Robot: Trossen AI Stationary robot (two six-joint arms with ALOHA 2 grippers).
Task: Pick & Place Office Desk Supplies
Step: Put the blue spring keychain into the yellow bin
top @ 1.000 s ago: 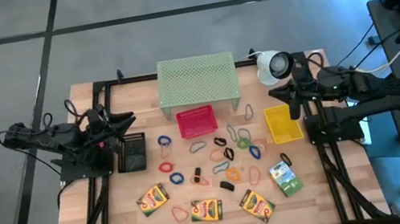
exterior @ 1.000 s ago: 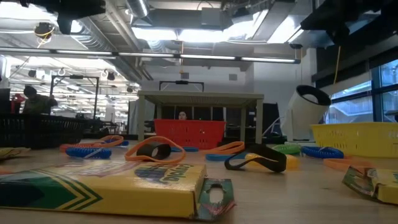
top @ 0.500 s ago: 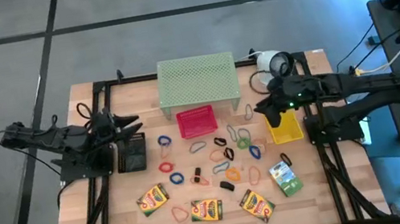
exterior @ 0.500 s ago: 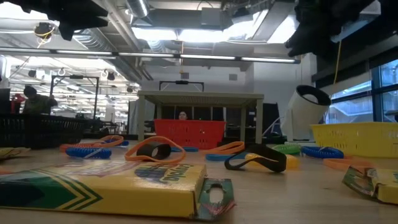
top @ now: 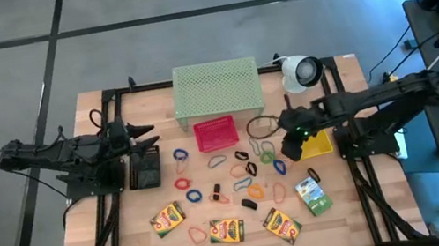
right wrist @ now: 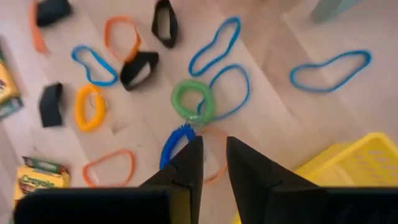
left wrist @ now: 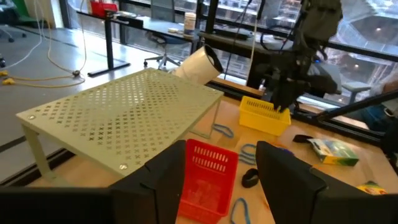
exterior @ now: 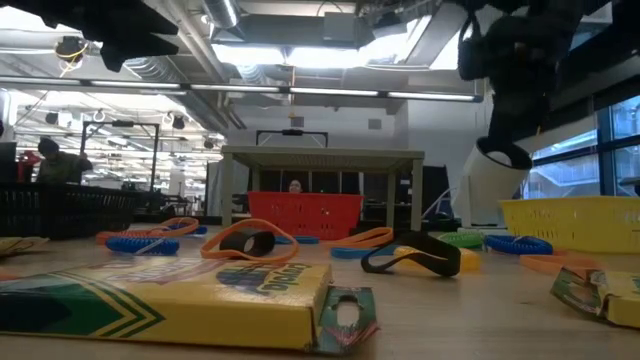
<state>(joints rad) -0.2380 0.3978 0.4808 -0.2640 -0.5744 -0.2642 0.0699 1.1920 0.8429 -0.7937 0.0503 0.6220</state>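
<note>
Hovering my right gripper [right wrist: 213, 163], fingers narrowly parted, directly above the blue coiled band [right wrist: 174, 142]; left gripper [left wrist: 222, 180] open, well apart.

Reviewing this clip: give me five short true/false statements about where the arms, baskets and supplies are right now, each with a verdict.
1. The red basket sits just in front of the pale green mesh stand. True.
2. The right gripper is over the rubber bands, beside the yellow basket. True.
3. The left gripper holds a crayon box. False: it is open and empty, above the black basket at the table's left side.
4. Three crayon boxes lie on the table, including the one nearest the left edge. True.
5. The green coiled band lies inside the yellow basket. False: it lies on the bare tabletop among the other loops.
</note>
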